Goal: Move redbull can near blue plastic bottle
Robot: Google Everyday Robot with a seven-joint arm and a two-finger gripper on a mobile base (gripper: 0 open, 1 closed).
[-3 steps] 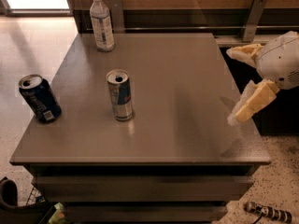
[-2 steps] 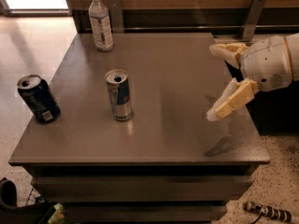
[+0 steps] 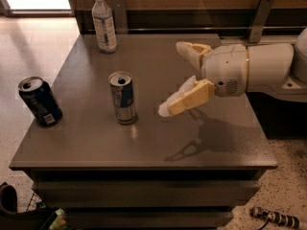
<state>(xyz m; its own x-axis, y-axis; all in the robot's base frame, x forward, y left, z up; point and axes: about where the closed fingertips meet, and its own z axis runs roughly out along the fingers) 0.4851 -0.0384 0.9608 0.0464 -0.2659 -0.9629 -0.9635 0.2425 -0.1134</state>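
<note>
To the camera's right of the redbull can (image 3: 122,98), your gripper (image 3: 171,79) hangs over the table (image 3: 144,163) with its jaws spread wide and nothing between them. The tip of the nearer finger (image 3: 184,98) is close to the can but not touching it. The can stands upright, toward the front of the tabletop.

From the can, the blue plastic bottle (image 3: 104,23) is well apart, back at the far edge and slightly to the left. The dark navy can (image 3: 40,101) stands well apart on the can's left, out of your line.

The step in hand looks like the approach to the grasp, so take care over how you close in:

- Keep the jaws wide until the can sits squarely between both fingers. A tall, slim can will likely tip if one fingertip clips it first.
- Aim for the middle of its height, not the rim.
- Line up the wrist so both fingers meet the wall together, then close gently, since thin metal may dent.
- Lift the can clear of the table before carrying it away, as dragging it risks a topple.
- Set it down just beside the bottle, leaving a gap so the bottle is not knocked.
</note>
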